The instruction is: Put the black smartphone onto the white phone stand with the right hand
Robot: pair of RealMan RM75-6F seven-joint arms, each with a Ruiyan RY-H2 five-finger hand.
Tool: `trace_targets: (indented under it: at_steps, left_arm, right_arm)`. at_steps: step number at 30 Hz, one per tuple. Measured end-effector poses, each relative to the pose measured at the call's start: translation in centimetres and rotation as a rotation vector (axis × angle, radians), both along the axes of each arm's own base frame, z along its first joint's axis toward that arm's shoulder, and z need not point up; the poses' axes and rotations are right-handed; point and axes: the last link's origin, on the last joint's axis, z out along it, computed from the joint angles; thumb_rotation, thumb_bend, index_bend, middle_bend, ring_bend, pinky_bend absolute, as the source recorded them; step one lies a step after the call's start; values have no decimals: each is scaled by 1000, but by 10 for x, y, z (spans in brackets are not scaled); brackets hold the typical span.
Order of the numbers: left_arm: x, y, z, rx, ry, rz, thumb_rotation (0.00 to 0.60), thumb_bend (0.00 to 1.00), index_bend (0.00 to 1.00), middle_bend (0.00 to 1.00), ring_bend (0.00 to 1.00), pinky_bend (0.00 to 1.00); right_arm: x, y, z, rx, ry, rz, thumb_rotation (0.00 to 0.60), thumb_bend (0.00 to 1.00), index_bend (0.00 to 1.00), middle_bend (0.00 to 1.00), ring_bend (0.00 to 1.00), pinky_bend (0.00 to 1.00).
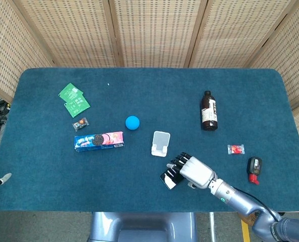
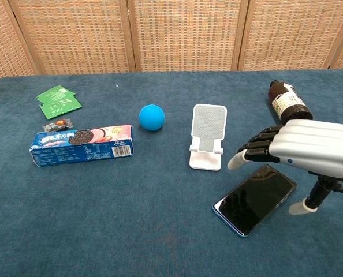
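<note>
The black smartphone (image 2: pixel 255 199) lies flat on the blue table, slanted, to the front right of the white phone stand (image 2: pixel 208 138). In the head view only the phone's near corner (image 1: pixel 167 178) shows, just below the stand (image 1: pixel 160 143). My right hand (image 2: pixel 298 147) hovers over the phone's far end with fingers apart and pointing towards the stand, thumb hanging down beside the phone; it holds nothing. From the head view the right hand (image 1: pixel 191 170) covers most of the phone. A grey sliver of my left hand (image 1: pixel 2 179) shows at the left edge.
A brown bottle (image 1: pixel 208 111) lies behind the right hand. A blue ball (image 1: pixel 132 122) and a cookie box (image 1: pixel 99 140) sit left of the stand. Green packets (image 1: pixel 73 98), a small candy (image 1: pixel 81 122), a red wrapper (image 1: pixel 235 149) and a black-red object (image 1: pixel 253 168) lie around.
</note>
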Motion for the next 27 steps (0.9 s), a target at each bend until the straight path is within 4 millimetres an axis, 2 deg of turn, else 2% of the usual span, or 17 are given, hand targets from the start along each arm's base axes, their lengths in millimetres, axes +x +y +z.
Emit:
trace_targets:
  at_steps: [18,21,27]
  left_arm:
    - [-1,2,-2,-8,0,8,600,0,0,0,0,0]
    - [-1,2,-2,-9,-1,9,600,0,0,0,0,0]
    - [0,2,-3,-14,-3,7,600,0,0,0,0,0]
  right_arm:
    - [17,-8,-36,10,189,48,600,1,215,296,251,263]
    - [18,-8,-39,11,200,48,600,26,261,329,278,264]
    - [20,-6,-44,34,228,51,600,152,478,501,426,329]
